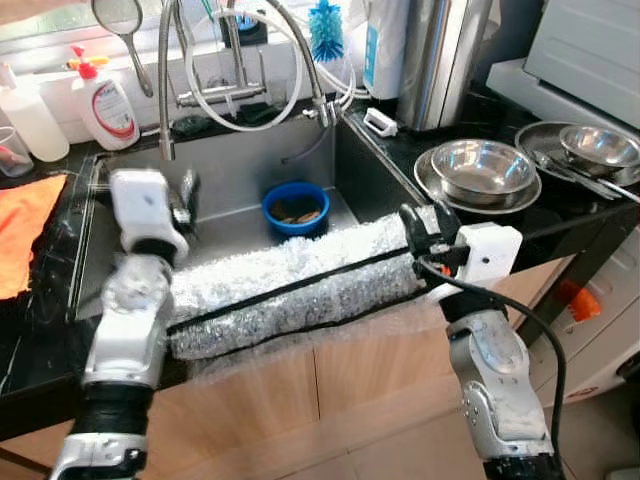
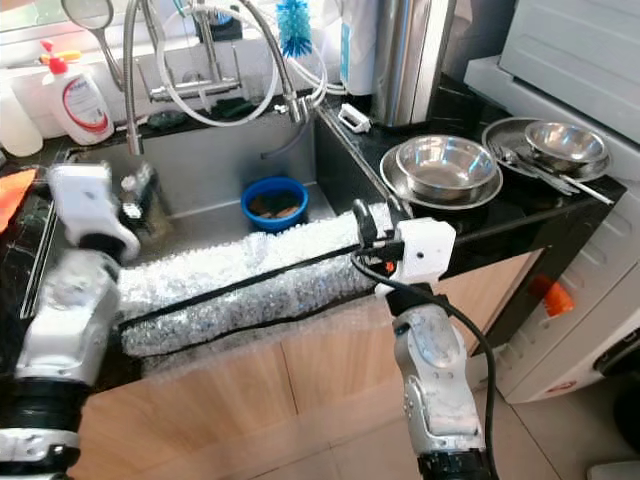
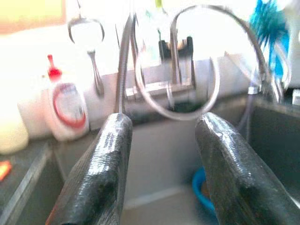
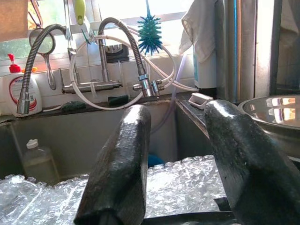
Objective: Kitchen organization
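Long silvery bubble-wrap roll with black straps [image 1: 300,285] lying across near edge of steel sink [image 1: 240,165].
Left tool [image 3: 159,168] spread open over roll's left end; right tool [image 4: 180,164] spread open at right end. Blue bowl [image 1: 295,208] in sink beyond; steel bowls [image 1: 480,168] right on black table [image 1: 560,215].

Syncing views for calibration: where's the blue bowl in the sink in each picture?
Left eye view: blue bowl at centre, on the sink floor behind the bubble wrap roll.
Right eye view: left of centre, upper half.
Left wrist view: a blue sliver low between the left hand's fingers.
Right wrist view: a blue edge beside one finger, just above the wrap.
Shared landmark: blue bottle brush.
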`<state>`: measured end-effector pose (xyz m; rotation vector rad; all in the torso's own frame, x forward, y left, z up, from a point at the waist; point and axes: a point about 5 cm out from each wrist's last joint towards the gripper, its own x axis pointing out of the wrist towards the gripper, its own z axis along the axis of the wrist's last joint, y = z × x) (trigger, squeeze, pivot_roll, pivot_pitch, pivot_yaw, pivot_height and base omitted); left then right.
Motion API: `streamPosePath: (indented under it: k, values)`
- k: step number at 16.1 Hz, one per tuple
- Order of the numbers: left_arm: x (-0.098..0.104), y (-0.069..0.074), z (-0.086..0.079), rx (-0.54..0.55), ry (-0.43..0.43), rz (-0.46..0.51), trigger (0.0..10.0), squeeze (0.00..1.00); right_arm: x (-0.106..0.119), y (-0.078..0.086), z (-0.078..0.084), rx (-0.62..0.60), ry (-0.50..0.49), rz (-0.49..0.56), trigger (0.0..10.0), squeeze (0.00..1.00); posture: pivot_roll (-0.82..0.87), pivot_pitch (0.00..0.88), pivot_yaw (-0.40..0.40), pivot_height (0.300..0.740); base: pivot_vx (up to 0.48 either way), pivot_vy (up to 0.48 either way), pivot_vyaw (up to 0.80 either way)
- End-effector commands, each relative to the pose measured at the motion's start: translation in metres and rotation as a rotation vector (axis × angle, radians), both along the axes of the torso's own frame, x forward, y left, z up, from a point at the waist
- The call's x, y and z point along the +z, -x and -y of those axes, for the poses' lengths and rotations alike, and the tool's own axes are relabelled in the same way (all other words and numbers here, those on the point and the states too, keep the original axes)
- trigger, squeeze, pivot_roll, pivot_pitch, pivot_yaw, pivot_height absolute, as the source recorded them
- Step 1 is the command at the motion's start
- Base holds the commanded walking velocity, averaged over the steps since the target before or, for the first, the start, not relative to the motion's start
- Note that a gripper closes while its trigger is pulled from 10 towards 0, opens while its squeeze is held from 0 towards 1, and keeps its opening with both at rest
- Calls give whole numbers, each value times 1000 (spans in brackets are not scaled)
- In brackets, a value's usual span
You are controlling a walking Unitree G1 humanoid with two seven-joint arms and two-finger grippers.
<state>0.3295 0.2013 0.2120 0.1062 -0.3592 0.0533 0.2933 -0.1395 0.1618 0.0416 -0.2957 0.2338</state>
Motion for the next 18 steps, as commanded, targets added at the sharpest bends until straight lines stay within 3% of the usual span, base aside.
streamPosePath:
  k: [1, 4, 8, 13, 18]
  values:
    - [0, 6, -8, 4, -11, 13, 10000, 0, 7, -1, 0, -5, -1, 26, 10000, 0, -84, 0, 72, 740, 0, 0, 0]
    - [1, 33, -25, -46, -119, 38, 10000, 0, 13, -1, 13, -47, 18, 44, 10000, 0, -84, 0, 59, 740, 0, 0, 0]
    - [-20, 53, -38, -17, -141, -47, 10000, 0, 15, 6, 21, -91, 7, 46, 10000, 0, -82, 20, 69, 740, 0, 0, 0]
    - [-31, 53, -28, -65, -106, -99, 10000, 0, 13, 10, 21, -115, -11, 40, 10000, 0, -85, 15, 108, 740, 0, 0, 0]
    - [-27, 45, -20, -86, -82, -92, 10000, 0, 13, 9, 23, -126, -25, 34, 10000, 0, -88, 0, 105, 740, 0, 0, 0]
